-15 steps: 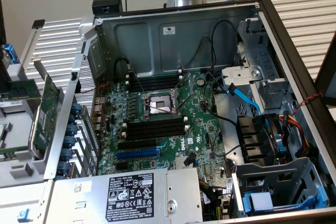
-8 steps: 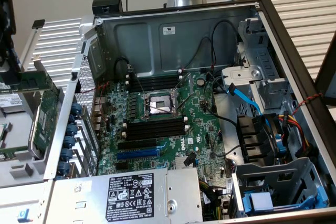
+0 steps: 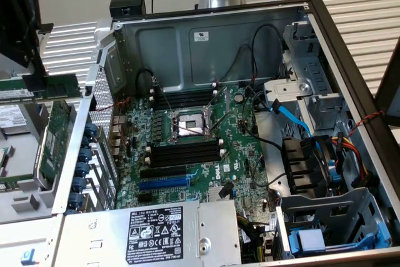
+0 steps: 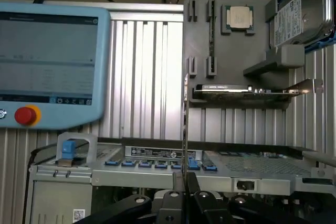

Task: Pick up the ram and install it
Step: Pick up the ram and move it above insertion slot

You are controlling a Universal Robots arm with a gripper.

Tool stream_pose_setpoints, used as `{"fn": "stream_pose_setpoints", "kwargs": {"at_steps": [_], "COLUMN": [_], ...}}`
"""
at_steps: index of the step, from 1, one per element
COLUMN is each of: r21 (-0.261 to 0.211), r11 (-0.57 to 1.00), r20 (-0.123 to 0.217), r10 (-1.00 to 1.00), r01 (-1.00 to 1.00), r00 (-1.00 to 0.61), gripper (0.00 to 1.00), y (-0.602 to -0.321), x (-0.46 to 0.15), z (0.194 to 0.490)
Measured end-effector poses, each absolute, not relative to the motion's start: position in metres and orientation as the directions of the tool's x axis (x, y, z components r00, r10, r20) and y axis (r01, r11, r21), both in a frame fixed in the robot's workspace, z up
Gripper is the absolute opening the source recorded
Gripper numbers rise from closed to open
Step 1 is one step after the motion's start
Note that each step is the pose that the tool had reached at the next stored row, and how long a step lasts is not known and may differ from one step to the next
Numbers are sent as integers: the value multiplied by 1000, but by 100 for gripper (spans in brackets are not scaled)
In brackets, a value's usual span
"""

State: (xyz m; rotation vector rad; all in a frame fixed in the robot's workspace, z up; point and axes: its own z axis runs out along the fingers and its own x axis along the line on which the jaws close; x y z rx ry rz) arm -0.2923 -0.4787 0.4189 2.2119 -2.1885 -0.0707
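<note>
Your gripper [image 4: 184,186] is almost closed, pinching the ram [image 4: 185,129] by one end. The stick shows edge-on, running straight out beyond the jaws, with the computer case's rim [image 4: 157,179] behind it. Treat it as light, stiff and brittle. The bare board edges look the safest hold, clear of chips and contacts.

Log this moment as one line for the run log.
claw: shut on ram | ram: upright in claw, not installed | case: open | board: exposed
</note>
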Motion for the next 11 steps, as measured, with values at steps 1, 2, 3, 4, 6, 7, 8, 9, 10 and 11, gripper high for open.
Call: {"fn": "stream_pose_setpoints", "kwargs": {"at_steps": [1,2,3,4,6,7,8,9,10,11], "r21": [53,53,53,54,54,54,54,54,54,54], "r11": [-11,-11,-11,-11,-11,-11,-11,-11,-11,-11], "r20": [-12,-11,-11,-11,-10,-10,-10,-10,-10,-10], "r10": [-1000,-1000,-1000,-1000,-1000,-1000,-1000,-1000,-1000,-1000], "r01": [-999,-999,-999,-998,-998,-998,-998,-998,-998,-998], "r00": [10,10,10,10,10,10,10,10,10,10], "gripper": [13,13,13,13,13,13,13,13,13,13], "y": [-479,-479,-479,-479,-479,-479,-479,-479,-479,-479], "x": [-288,-283,-279,-274,-265,-261,-256,-252,-247,-243], "z": [419,420,420,421,421,421,421,421,422,422]}}
